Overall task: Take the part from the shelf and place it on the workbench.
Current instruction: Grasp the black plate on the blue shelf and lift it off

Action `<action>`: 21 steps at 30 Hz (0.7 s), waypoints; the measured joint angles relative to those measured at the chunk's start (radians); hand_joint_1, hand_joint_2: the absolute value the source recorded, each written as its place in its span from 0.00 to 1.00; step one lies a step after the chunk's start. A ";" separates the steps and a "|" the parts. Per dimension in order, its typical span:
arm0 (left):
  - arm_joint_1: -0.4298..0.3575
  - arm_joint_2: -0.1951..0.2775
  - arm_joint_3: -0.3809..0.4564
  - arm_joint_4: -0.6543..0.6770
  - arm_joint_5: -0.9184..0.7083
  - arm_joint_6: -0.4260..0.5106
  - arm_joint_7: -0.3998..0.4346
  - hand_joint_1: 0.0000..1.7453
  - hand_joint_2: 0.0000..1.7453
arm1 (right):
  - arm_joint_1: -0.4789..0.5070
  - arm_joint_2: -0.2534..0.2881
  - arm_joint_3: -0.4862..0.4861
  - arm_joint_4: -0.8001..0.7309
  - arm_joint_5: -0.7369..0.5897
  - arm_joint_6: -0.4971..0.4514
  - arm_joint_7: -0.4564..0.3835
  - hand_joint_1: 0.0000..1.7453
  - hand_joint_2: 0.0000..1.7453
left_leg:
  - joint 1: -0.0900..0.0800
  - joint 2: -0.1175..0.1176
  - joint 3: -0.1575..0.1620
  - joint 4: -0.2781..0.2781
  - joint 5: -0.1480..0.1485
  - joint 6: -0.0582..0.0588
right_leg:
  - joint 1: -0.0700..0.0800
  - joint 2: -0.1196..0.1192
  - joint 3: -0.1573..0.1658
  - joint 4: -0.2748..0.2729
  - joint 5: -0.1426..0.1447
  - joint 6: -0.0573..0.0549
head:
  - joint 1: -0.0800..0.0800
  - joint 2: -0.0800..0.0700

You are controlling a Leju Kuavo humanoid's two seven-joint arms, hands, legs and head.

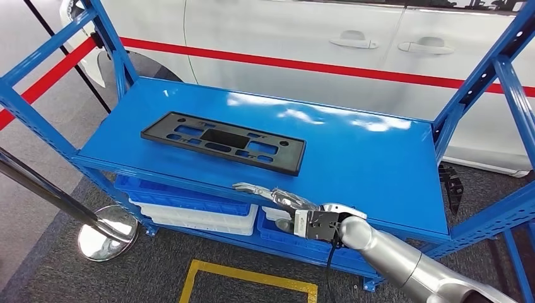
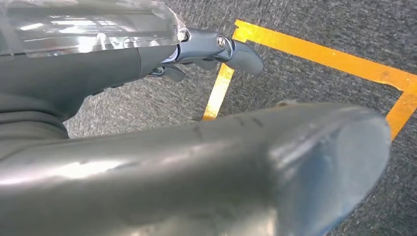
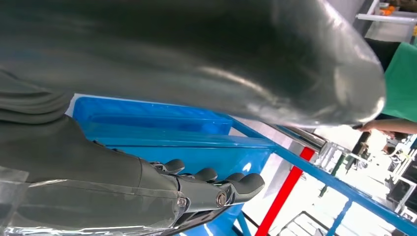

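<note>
Reaching is being done: the right hand (image 1: 287,203), empty with fingers extended, is being held at the shelf (image 1: 378,164) edge, lower centre. The part (image 1: 224,142) is lying ungrasped, centre-left. Next, a forward-left reach is judged necessary. The left hand (image 2: 206,51) is hanging empty, fingers extended.

Shelf (image 1: 353,158): glossy blue painted metal, smooth, reflective. Part (image 1: 224,141): matt black plastic. Right hand (image 1: 287,201): silver metal, smooth sheen. Floor (image 2: 314,29): rough grey carpet; stanchion base (image 1: 107,235): polished chrome.
</note>
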 joint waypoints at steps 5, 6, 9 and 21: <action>0.004 0.002 0.004 0.000 0.000 0.001 0.000 0.00 0.00 | 0.001 -0.001 0.010 0.000 0.000 -0.001 0.000 0.00 0.00 | -0.005 -0.005 0.032 -0.179 0.163 0.016 | 0.007 0.001 0.050 0.001 -0.042 0.007 | 0.000 0.000; 0.005 0.002 0.004 -0.001 0.000 0.002 0.000 0.00 0.00 | 0.000 -0.001 0.011 0.000 0.000 -0.001 0.001 0.00 0.00 | -0.008 -0.008 0.052 -0.230 0.183 0.023 | 0.009 0.002 0.057 0.001 -0.050 0.012 | 0.000 0.000; 0.006 0.002 0.005 -0.001 -0.002 0.004 0.001 0.00 0.00 | -0.001 -0.001 0.013 0.000 -0.001 -0.002 0.005 0.00 0.00 | -0.011 -0.013 0.071 -0.264 0.176 0.042 | 0.011 0.009 0.067 0.004 -0.056 0.027 | 0.000 0.000; 0.005 -0.002 0.005 -0.002 -0.006 0.007 -0.023 0.00 0.00 | 0.000 0.005 0.017 -0.004 -0.003 -0.015 0.018 0.00 0.25 | 0.007 -0.028 0.163 -0.288 0.124 0.044 | -0.016 0.008 -0.075 0.071 0.041 0.053 | 0.000 0.000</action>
